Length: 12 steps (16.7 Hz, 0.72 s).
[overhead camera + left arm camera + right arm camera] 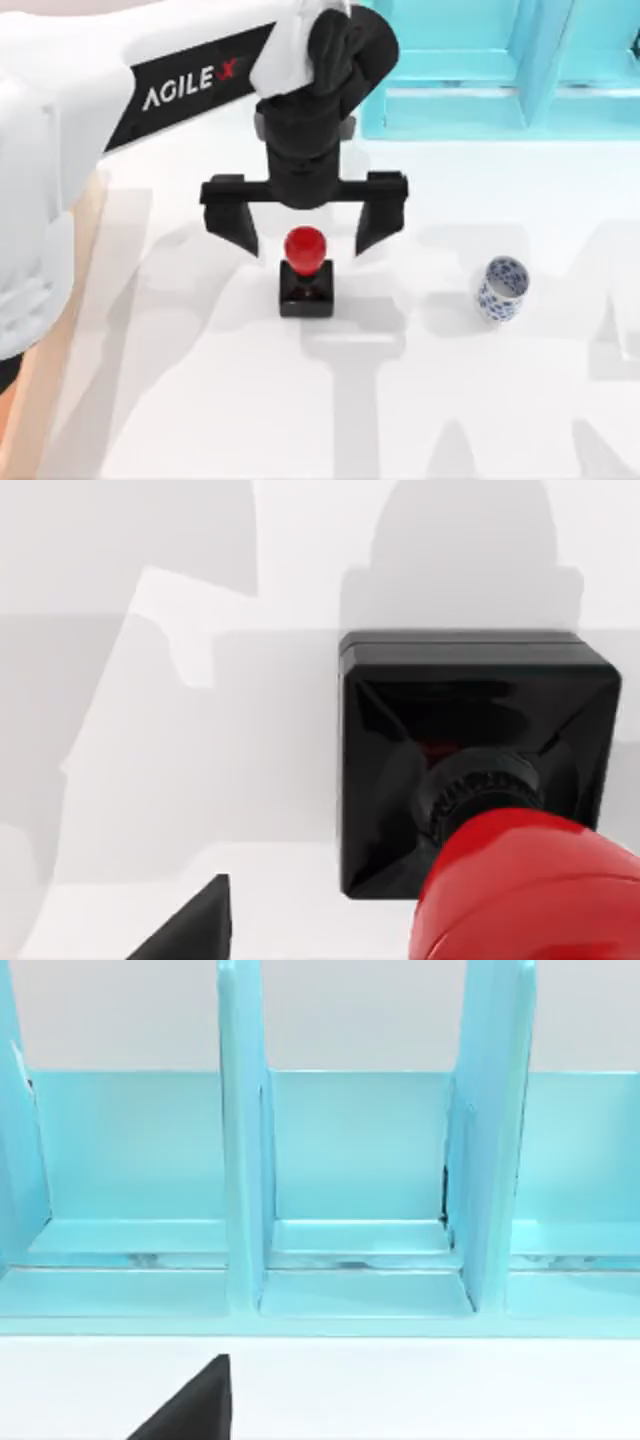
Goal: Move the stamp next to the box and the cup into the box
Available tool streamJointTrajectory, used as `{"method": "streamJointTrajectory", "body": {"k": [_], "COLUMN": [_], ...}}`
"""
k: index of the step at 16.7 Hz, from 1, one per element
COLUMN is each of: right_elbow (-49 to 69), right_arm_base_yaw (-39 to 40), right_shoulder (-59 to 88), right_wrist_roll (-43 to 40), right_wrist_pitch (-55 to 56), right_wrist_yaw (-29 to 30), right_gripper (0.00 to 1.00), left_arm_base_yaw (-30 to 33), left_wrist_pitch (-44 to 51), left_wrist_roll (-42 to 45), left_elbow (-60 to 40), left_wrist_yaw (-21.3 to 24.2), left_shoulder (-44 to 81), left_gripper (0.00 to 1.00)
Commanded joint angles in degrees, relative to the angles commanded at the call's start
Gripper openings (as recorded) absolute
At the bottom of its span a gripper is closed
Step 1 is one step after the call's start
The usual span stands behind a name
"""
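Two black fingers of the left gripper [305, 232] stand spread wide above the bench [200, 400], one on each side of the stamp [306, 275] and clear of it — nothing is held. The stamp is the landmark here: a black square base standing upright on the bench, its red ball knob on top, lying between the two fingertips as the top view has it. The left arm reaches in from the top view's upper left corner, its white link lettered AgileX, and ends in the gripper just behind the stamp.

From the left wrist view the stamp [470, 770] is seen from above, the red knob close to the camera and the black base flat on the white surface; one dark fingertip [195, 925] shows beside it, apart from the base.

To the right of the stamp, well apart from it, the cup [501, 288] stands upright on the bench — white with a blue pattern, mouth up. Behind the stamp and to its right is the turquoise shelf [480, 70]. Far to the left of the stamp, along the edge of the top view, a strip of the orange-brown box [85, 230] shows past the arm.

The right wrist view faces the turquoise shelf [350, 1160] and its upright dividers, with one dark fingertip [195, 1405] in front; whether the right gripper is wide or narrow I cannot tell.
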<state>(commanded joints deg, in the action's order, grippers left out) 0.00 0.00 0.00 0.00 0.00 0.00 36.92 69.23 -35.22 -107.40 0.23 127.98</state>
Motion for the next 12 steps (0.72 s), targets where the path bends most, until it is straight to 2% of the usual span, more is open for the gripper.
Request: {"method": "streamJointTrajectory", "body": {"k": [3, 8, 12], "right_elbow": [0.0, 0.0, 0.0], "right_arm_base_yaw": [0.0, 0.0, 0.0], "right_shoulder": [0.0, 0.0, 0.0], "right_wrist_roll": [0.0, 0.0, 0.0], "right_wrist_pitch": [0.0, 0.0, 0.0], "right_wrist_yaw": [0.0, 0.0, 0.0], "right_gripper": [1.00, 1.00, 1.00], "left_arm_base_yaw": [0.1, 0.1, 0.1], "left_wrist_pitch": [-5.4, -6.2, -6.2], "left_wrist_roll": [0.0, 0.0, 0.0], "left_elbow": [4.9, 5.6, 5.6], "left_wrist_yaw": [0.0, 0.0, 0.0], "left_shoulder": [0.7, 0.8, 0.8], "left_gripper": [1.00, 1.00, 0.70]}}
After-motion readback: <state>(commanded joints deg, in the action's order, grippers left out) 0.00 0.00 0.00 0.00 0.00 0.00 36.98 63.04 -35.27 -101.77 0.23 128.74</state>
